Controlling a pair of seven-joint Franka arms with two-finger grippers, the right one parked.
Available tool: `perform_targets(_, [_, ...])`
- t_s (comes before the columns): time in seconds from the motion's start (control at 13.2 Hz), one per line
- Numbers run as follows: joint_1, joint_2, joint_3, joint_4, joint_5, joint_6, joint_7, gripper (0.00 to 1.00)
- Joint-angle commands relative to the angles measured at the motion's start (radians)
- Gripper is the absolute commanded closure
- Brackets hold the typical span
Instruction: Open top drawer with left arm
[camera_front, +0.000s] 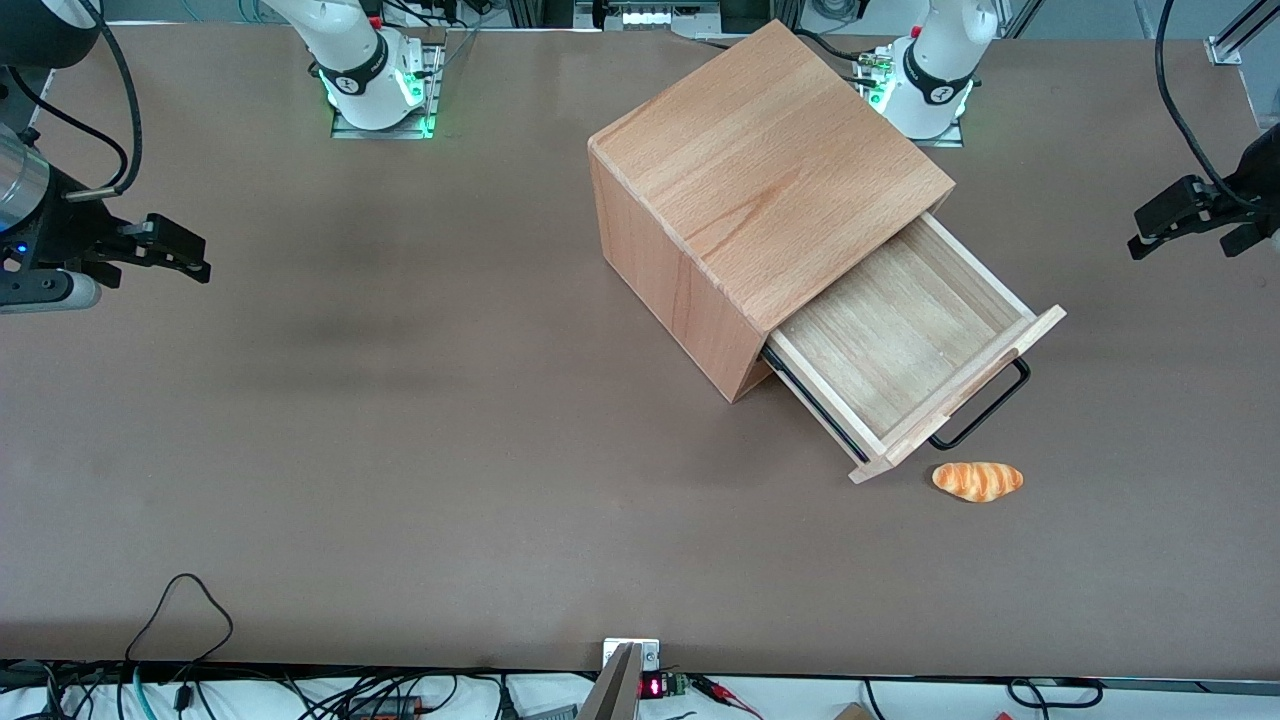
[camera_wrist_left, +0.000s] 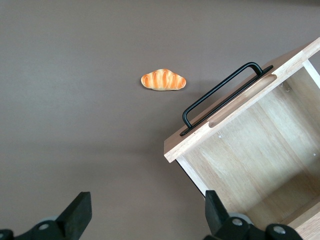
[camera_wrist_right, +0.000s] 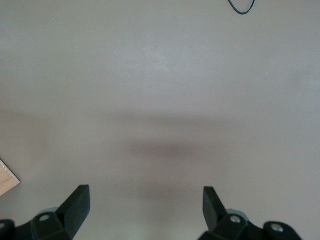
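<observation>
The top drawer (camera_front: 905, 345) is standing pulled well out of the wooden cabinet (camera_front: 760, 190) on the brown table (camera_front: 400, 450), its pale beech tray lying bare, with only the wood grain of its floor showing. The drawer is jutting from the cabinet's front toward the working arm's end of the table and slightly toward the front camera. Its flat front panel (camera_wrist_left: 220, 117) is carrying a thin black U-shaped handle (camera_front: 985, 408), seen from the wrist camera as a slim bar (camera_wrist_left: 222, 95) running along the panel's outer face, with a shallow slot cut into the panel's upper edge just beside it. The cabinet itself is sitting at an angle to the table's edges, its broad top showing jointed strips of beech.

A small golden bread roll (camera_front: 978, 480) is lying on the table just in front of the drawer's front panel, near the handle but not touching it, and nearer to the front camera than the drawer.

The left arm's gripper (camera_front: 1190, 218) is hanging above the table at the working arm's end, well apart from the drawer and its handle. In the wrist view the gripper (camera_wrist_left: 145, 212) is holding its jaws wide apart with nothing between them, one black fingertip (camera_wrist_left: 77, 210) over bare table and the other over the drawer's corner.
</observation>
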Motion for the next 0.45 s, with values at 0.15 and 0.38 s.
perform_targets(0.15, [0.006, 0.012, -0.004, 0.035, -0.017, -0.014, -0.005, 0.00])
perform_targets(0.38, [0.001, 0.013, -0.004, 0.035, -0.017, -0.014, -0.008, 0.00])
